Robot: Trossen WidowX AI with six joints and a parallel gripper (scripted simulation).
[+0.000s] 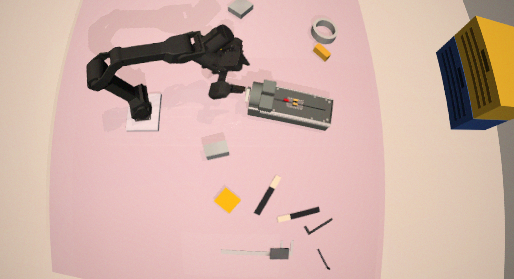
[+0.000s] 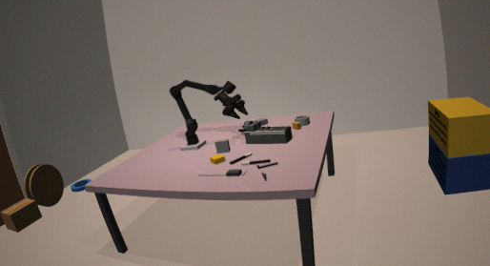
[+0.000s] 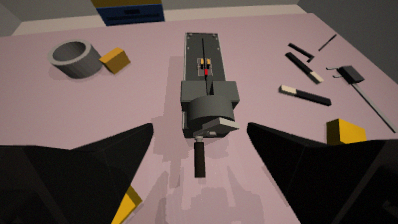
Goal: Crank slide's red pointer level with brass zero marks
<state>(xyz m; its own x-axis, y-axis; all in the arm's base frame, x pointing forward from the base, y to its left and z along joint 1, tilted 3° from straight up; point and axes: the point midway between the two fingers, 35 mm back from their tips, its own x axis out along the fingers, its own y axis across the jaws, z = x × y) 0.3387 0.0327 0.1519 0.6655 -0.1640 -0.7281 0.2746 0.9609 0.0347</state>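
Jaws spread wide around nothing, the black gripper (image 1: 237,75) (image 2: 242,115) (image 3: 201,127) hangs above the crank handle (image 1: 238,87) (image 2: 242,130) (image 3: 200,162), clear of its grip. To the right on the pink table (image 1: 150,204) (image 2: 157,173) (image 3: 125,90), the gray machine (image 1: 312,112) (image 2: 269,136) (image 3: 192,50) shows its red pointer (image 1: 286,100) (image 3: 206,72) on the crank side of the brass marks (image 1: 295,102) (image 3: 208,63), not level. Farther right sits a gray ring (image 1: 324,40) (image 2: 302,123) (image 3: 80,68).

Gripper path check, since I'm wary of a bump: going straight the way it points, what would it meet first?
Probably the crank's dark handle, between and beyond the open gripper's fingertips; depth is unclear.
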